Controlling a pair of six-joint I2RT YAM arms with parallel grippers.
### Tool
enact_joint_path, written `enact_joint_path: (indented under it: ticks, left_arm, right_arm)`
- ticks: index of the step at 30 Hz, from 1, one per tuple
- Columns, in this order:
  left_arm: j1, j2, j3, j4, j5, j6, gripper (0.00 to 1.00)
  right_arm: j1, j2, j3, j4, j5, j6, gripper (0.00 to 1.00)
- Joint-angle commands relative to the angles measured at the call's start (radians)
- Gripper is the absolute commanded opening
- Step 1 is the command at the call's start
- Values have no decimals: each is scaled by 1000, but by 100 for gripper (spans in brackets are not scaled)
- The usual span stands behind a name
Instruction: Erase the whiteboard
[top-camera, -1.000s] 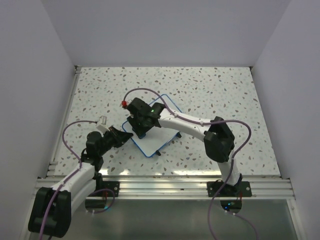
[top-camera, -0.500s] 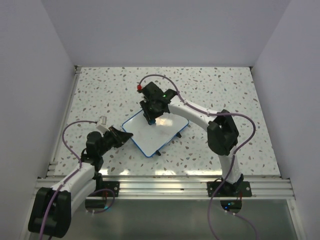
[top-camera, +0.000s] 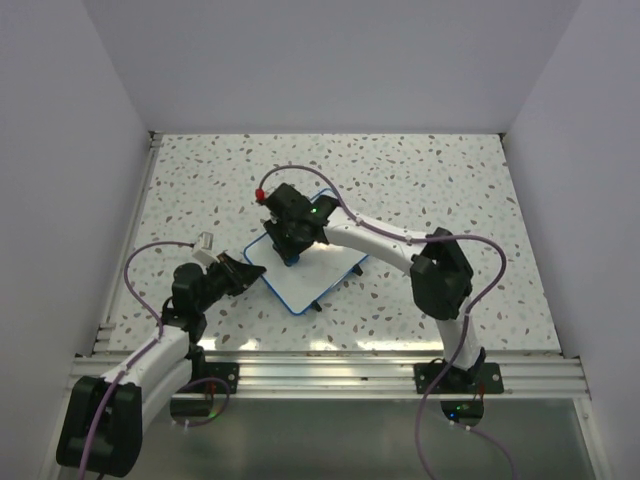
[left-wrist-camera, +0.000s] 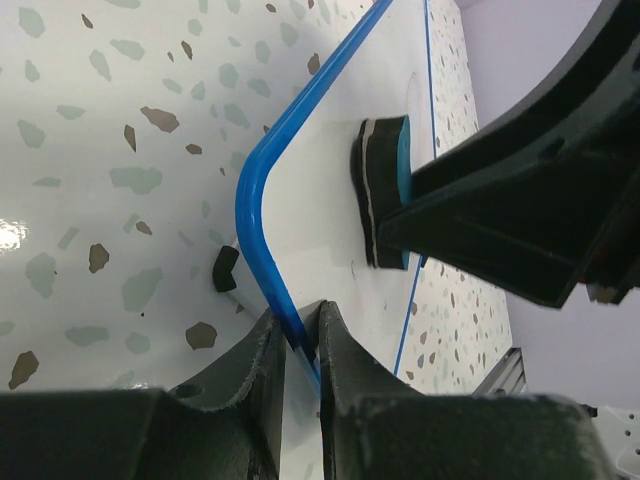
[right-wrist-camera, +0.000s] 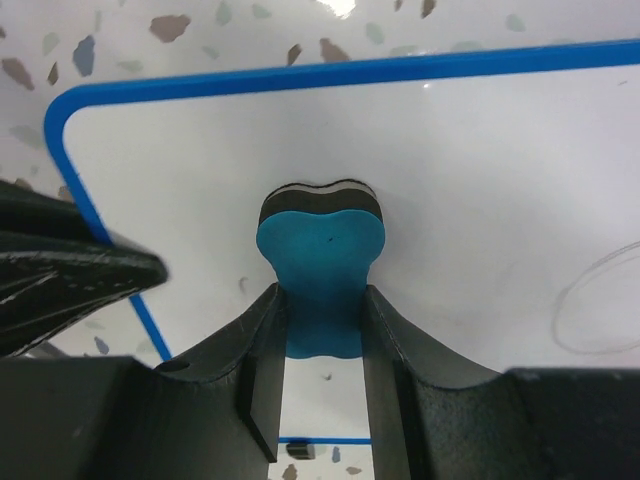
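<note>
Blue eraser (right-wrist-camera: 320, 250) in right pincer (right-wrist-camera: 322, 305) touches whiteboard (top-camera: 312, 282) pinched by left pincer (left-wrist-camera: 301, 325).

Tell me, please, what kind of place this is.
Most likely a robotics test cell, not a home or office. Plain walls enclose a speckled tabletop, the left arm and right arm are bolted to an aluminium rail, and the only props are the whiteboard and a blue eraser.
</note>
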Motion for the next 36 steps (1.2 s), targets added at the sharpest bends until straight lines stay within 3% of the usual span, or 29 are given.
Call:
enact_joint_path:
  ticks: [1, 18, 36]
  left_arm:
    - [0, 3, -144, -70, -31, 120, 0]
    - [0, -6, -143, -79, -31, 119, 0]
    - [0, -19, -149, -70, -21, 120, 0]
  right_arm:
    - [41, -36, -52, 7, -57, 45, 0]
    - [119, -203, -336, 10, -35, 41, 0]
    - [113, 82, 151, -102, 75, 15, 0]
